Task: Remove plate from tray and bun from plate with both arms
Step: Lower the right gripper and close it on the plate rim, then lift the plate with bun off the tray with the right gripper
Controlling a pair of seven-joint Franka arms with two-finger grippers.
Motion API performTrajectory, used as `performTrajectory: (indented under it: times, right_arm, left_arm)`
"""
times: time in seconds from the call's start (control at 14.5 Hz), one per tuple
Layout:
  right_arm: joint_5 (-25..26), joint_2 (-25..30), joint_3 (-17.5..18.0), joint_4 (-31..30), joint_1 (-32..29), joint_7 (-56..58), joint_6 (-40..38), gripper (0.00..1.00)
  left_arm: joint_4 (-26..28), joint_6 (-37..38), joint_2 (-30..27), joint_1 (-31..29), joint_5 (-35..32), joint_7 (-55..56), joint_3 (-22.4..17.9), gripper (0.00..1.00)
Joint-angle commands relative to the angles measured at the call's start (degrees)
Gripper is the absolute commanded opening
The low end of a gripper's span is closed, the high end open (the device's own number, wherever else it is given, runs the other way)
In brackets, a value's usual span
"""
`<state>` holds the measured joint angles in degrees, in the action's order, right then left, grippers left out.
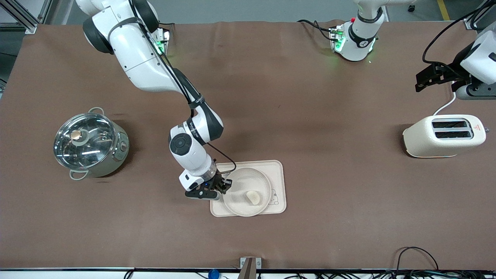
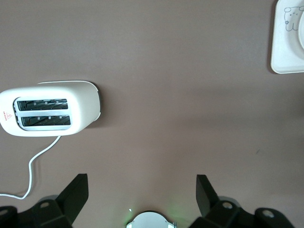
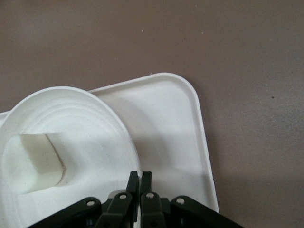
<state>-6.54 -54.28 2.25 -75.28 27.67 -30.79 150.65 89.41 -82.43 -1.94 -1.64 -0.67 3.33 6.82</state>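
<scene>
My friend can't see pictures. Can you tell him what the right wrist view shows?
The right end effector is shut on the rim of the round cream plate. A small pale bun sits on the plate. The plate rests in a cream tray on the brown table.

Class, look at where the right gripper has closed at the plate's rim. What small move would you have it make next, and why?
Probably a short lift, carrying the plate up off the tray. The right gripper has its jaws shut on the plate's rim, the bun rides on the plate, and the plate lies in the tray. The left gripper waits open above the toaster.
</scene>
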Motion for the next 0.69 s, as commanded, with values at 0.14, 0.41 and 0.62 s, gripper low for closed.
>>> performTrajectory:
  times: [0.14, 0.41, 0.62]
  right_arm:
    - [0.0, 6.9, 0.5, -6.9, 0.5, -0.5, 1.3, 0.0]
    - [0.0, 16.3, 2.8, -22.1, -0.5, 1.4, 9.4, 0.0]
    - [0.0, 23.4, 4.9, -33.5, -0.5, 1.6, 11.1, 0.01]
  left_arm:
    - [0.5, -0.4, -0.5, -0.1, 0.6, -0.3, 0.0, 1.0]
    - [0.5, -0.4, -0.5, -0.1, 0.6, -0.3, 0.0, 1.0]
    - [0.5, -0.4, -0.3, 0.1, 0.6, -0.2, 0.1, 1.0]
